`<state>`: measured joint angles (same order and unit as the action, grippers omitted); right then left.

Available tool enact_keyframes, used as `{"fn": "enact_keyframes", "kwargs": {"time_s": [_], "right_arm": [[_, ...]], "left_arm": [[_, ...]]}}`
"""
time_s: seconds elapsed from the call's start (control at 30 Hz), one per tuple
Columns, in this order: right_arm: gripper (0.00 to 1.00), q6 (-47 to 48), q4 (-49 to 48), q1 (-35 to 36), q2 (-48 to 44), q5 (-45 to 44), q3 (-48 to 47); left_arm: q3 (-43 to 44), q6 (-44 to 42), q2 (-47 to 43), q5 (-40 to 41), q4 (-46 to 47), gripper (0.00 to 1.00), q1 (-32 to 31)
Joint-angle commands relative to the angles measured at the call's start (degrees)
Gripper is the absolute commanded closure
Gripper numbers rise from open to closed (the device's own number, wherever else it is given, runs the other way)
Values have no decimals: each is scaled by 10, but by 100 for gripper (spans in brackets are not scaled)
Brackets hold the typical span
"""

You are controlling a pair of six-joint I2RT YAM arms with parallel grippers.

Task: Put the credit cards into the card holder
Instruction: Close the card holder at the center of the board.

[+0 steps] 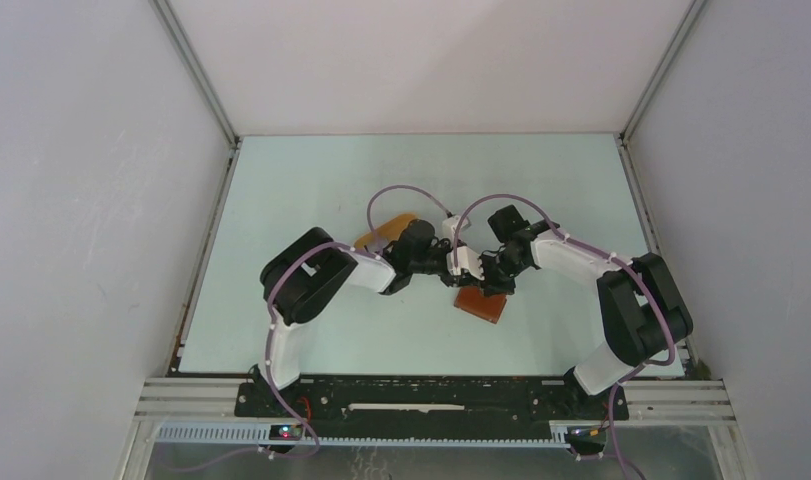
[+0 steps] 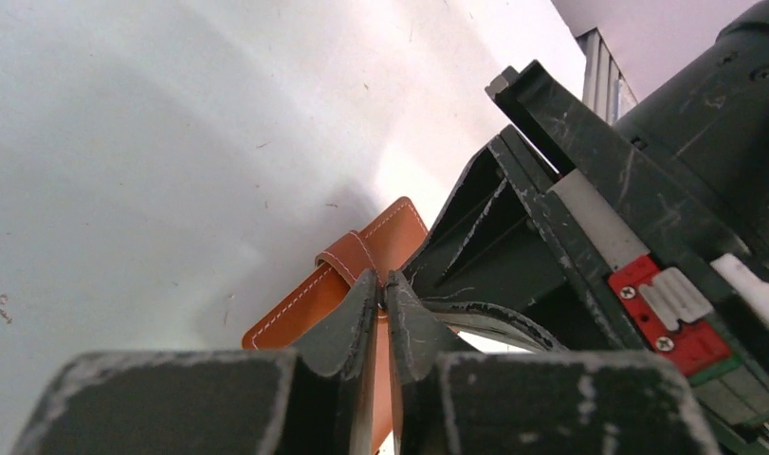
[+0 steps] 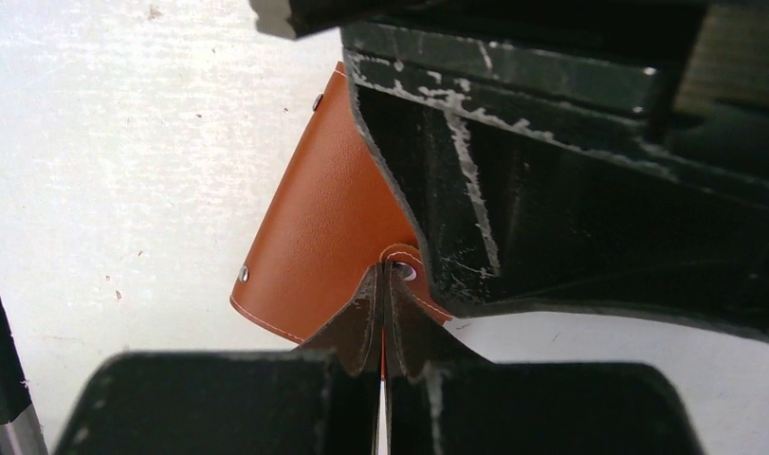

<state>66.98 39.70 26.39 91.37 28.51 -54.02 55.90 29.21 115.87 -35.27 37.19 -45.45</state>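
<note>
The card holder [image 1: 481,305] is a reddish-brown leather wallet lying on the table between the two arms. My left gripper [image 2: 385,284] is shut, its tips pinching a thin brown leaf of the card holder [image 2: 304,303] beside the stitched strap [image 2: 347,256]. My right gripper [image 3: 383,275] is shut on the card holder's small tab with the metal snap [image 3: 404,272], and a sliver of leather shows between its fingers. In the top view the left gripper [image 1: 476,282] and the right gripper [image 1: 494,286] meet tip to tip over the wallet. The credit cards are out of view.
An orange-yellow tray [image 1: 386,230] lies behind the left forearm, mostly hidden by it. Each wrist view is crowded by the other gripper's dark body [image 2: 570,237] [image 3: 570,180]. Grey walls enclose the pale table [image 1: 311,190] on three sides.
</note>
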Motion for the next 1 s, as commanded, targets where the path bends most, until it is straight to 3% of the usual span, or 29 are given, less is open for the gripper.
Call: {"fn": "enact_keyframes", "kwargs": {"time_s": [0.0,0.57,0.97], "right_arm": [[100,-4,-5,5,11,-9,-5],[100,-6,-8,7,11,-10,-5],[100,-9,-12,9,7,-14,-4]], "left_arm": [[5,55,19,-19,71,89,4],[21,65,36,-38,57,93,3],[2,107,33,-58,146,94,6]]}}
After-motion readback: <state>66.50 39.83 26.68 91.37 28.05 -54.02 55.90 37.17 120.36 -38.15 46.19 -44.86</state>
